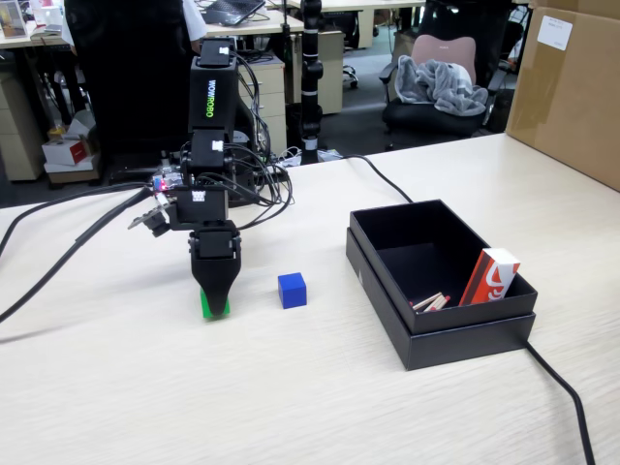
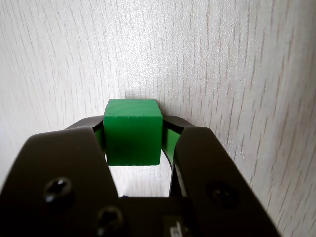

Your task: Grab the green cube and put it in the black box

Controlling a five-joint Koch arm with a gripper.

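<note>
A: Pale wood-grain table (image 1: 291,387), office chairs and a brown carton (image 1: 572,87) behind. Arm position?

B: Gripper (image 1: 215,302) points straight down at the table, left of the blue cube (image 1: 292,290) in the fixed view.

A: Claw state?

B: Clenched on the green cube (image 2: 133,133); wrist view shows both jaws pressed to its sides. Cube at table level, cannot tell if touching.

A: Black box (image 1: 465,339)?

B: Well apart to the right, holding a red-and-white pack (image 1: 489,275).
</note>
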